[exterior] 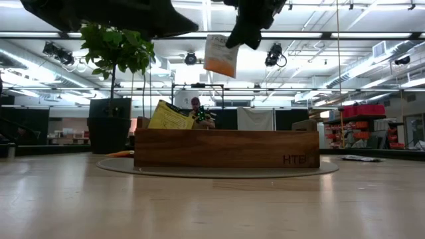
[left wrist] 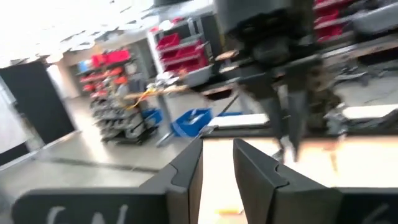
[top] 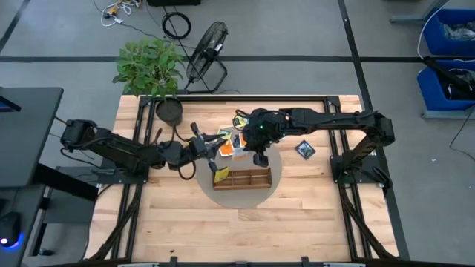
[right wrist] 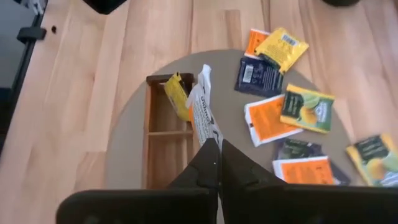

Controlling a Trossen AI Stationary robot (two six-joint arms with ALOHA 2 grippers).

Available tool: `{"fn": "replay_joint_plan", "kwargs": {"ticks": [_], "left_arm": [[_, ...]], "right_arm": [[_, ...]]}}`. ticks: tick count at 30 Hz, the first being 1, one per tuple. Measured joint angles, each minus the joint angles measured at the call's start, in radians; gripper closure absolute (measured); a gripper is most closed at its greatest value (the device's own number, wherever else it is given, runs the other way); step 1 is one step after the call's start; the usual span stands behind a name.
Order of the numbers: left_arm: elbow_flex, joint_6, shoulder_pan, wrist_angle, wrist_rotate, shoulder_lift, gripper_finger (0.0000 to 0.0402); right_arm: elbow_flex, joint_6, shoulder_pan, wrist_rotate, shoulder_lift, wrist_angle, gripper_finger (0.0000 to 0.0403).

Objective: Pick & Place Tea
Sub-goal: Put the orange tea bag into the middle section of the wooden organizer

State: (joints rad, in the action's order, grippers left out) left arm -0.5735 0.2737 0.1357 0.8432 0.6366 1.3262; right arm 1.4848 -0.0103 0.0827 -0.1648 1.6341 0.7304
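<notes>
Above wooden tray (right wrist: 163, 149), packet (right wrist: 201, 112) hangs upright.

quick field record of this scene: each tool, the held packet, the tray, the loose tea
right tool: shut on a white and orange tea packet, hanging in the air above the wooden tray
left tool: fingers slightly apart, nothing seen between them, left of the tray
wooden tray: on a round grey mat, one yellow packet leaning in its left end compartment
loose packets: scattered on the mat and table beside the tray
</notes>
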Motion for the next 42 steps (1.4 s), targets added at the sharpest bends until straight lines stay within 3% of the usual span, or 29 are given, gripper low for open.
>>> {"fn": "replay_joint_plan", "kwargs": {"ticks": [8,14,19,42], "left_arm": [[0.000,0.024,0.043,-0.029,0.141,-0.019,0.0298],[0.000,0.026,0.061,-0.055,0.157,-0.019,0.0298],[0.000,0.026,0.061,-0.058,0.165,-0.019,0.0298],[0.000,0.025,0.060,-0.055,0.164,-0.018,0.0298]], "right_arm": [[-0.175,0.178,-0.038,0.003,0.000,-0.113,0.0403],[-0.265,0.332,-0.059,0.086,0.000,-0.274,0.0403],[-0.278,0.426,-0.086,0.104,0.000,-0.282,0.0403],[-0.280,0.440,-0.163,0.287,0.121,-0.254,0.0403]]}}
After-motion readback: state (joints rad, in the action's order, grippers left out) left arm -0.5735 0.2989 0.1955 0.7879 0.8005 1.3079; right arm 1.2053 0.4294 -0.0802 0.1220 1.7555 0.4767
